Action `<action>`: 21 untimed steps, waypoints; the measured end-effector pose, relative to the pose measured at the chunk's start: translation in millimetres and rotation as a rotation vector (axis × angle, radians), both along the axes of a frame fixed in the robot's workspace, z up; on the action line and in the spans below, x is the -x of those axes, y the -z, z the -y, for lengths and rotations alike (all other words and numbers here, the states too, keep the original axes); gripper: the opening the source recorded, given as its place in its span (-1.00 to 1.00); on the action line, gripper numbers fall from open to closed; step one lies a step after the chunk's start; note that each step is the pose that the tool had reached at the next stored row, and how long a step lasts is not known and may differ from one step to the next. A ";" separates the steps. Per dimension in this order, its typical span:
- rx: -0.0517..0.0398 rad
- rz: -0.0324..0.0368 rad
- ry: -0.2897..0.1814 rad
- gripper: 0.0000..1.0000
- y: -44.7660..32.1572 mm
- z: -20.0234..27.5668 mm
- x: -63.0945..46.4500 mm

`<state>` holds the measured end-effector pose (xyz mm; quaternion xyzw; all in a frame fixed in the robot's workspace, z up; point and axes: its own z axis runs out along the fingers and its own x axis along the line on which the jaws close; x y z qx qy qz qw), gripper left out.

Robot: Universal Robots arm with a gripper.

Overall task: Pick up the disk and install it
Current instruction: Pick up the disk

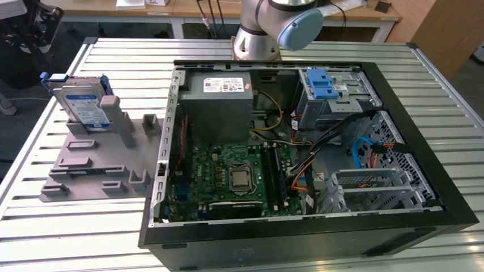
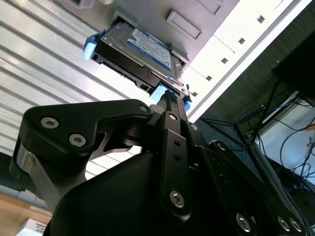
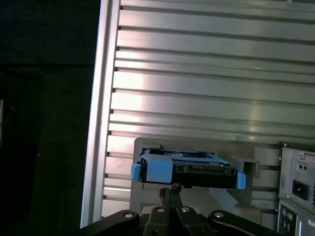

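Observation:
The disk (image 1: pixel 83 107), a silver hard drive with a blue-and-white label in a blue plastic carrier, stands on edge in a grey holder (image 1: pixel 90 170) at the exterior view's left. In both wrist views the disk (image 2: pixel 142 49) (image 3: pixel 187 169) lies just beyond the black fingertips. My gripper (image 2: pixel 167 96) (image 3: pixel 170 188) is shut with its two fingers pressed together and nothing between them. It hangs apart from the disk, pointing at the carrier's edge.
An open black computer case (image 1: pixel 423 113) lies on the slatted metal table (image 1: pixel 76 238), to the right of the holder. Inside are a grey power supply box (image 1: pixel 215 107), a green board and a metal cage with a blue latch (image 1: pixel 325 88). The arm's base (image 1: pixel 257 34) stands behind the case.

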<state>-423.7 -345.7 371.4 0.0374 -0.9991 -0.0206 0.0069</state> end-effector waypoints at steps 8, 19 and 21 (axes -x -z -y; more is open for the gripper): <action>0.0000 -0.0001 -0.069 -0.79 0.0 0.0 0.0; 0.0000 0.0000 -0.198 -0.79 0.1 0.0 0.0; 0.0000 0.0000 -0.223 -0.79 0.1 0.0 0.0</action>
